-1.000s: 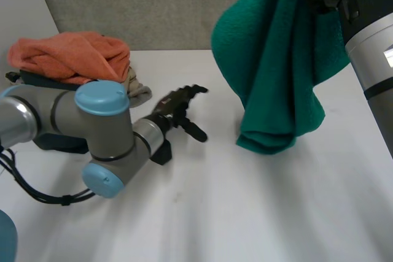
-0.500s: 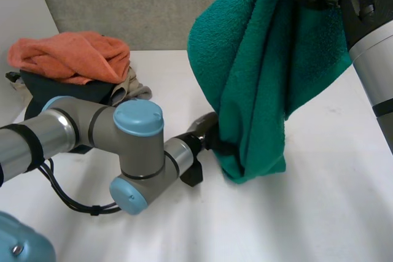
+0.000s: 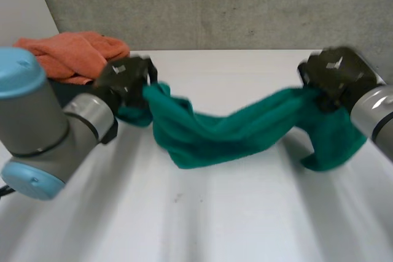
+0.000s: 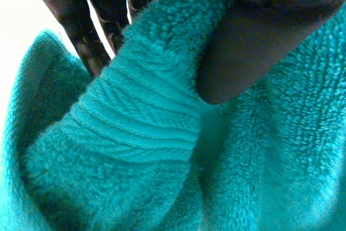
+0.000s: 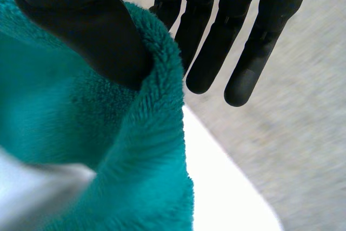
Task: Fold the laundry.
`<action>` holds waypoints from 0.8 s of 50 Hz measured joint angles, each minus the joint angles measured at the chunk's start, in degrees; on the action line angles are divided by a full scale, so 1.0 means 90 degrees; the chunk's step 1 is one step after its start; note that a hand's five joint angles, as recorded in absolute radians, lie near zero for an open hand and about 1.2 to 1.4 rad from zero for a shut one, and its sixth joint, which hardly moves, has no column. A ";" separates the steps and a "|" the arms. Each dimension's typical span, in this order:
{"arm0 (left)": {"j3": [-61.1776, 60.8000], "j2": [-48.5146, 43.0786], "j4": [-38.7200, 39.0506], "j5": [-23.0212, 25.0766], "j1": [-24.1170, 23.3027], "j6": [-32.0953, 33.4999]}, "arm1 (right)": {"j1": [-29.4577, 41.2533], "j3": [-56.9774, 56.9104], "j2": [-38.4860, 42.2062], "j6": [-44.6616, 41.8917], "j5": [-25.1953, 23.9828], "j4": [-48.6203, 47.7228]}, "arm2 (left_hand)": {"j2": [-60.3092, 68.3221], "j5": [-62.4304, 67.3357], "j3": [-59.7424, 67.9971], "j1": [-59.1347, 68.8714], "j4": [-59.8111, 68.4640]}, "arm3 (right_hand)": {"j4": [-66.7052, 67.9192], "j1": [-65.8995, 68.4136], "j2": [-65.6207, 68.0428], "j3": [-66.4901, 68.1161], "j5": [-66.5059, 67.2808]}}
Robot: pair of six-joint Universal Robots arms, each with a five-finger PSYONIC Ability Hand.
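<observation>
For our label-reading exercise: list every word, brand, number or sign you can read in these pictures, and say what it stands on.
No text can be read anywhere.
Green towel: no tag or print shows.
Orange cloth and white table: no writing.
Left hand and right hand: a pale mark on the back of each, too blurred to read.

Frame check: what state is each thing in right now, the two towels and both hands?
green towel: unfolded, bunched like a rope, strung between both hands, middle sagging toward the table.
left hand: shut on one end of the green towel, thumb pressed into the cloth.
right hand: pinching the other end's edge under its thumb, fingers straight.
orange towel: crumpled, not folded, at the far left corner, neither hand on it.
</observation>
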 measured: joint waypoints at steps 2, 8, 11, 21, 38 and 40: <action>-0.0088 -0.0279 -0.0026 -0.0045 -0.0097 0.0452 | 0.0008 0.0150 0.0310 -0.0030 -0.0049 0.0034 | 0.0000 0.0000 0.0000 0.0000 0.0001 | 0.0001 0.0000 0.0000 0.0000 0.0000; -0.0279 -0.1059 -0.0214 -0.0438 -0.0594 0.1132 | 0.0038 0.0700 0.0918 -0.0411 -0.0031 0.0014 | -0.0889 -0.0529 -0.0806 -0.0674 -0.0863 | 0.0001 0.0000 0.0000 0.0000 0.0000; -0.0441 -0.1059 -0.0325 -0.0749 -0.0773 0.1216 | 0.0013 0.0895 0.1007 -0.0720 0.0017 0.0001 | -0.2939 -0.2610 -0.2868 -0.3051 -0.2965 | -0.1824 -0.1442 -0.1755 -0.1792 -0.1788; -0.0949 0.0265 -0.0535 -0.1162 -0.0664 0.1214 | -0.0092 0.0683 0.0480 -0.1083 0.0041 0.0223 | -0.5174 -0.4965 -0.5130 -0.4907 -0.5259 | -0.4441 -0.3818 -0.4249 -0.4326 -0.4567; -0.0433 0.0235 -0.2059 0.0235 0.0848 0.1448 | -0.0423 -0.1637 0.1276 -0.1018 -0.0586 0.2823 | -0.5183 -0.4959 -0.5140 -0.4907 -0.5270 | -0.4441 -0.3818 -0.4317 -0.4388 -0.4620; -0.0429 0.0093 -0.2213 0.0337 0.0891 0.1444 | -0.0433 -0.1811 0.1429 -0.1022 -0.0629 0.2926 | -0.5183 -0.4952 -0.5140 -0.4907 -0.5270 | -0.4441 -0.3818 -0.4317 -0.4388 -0.4620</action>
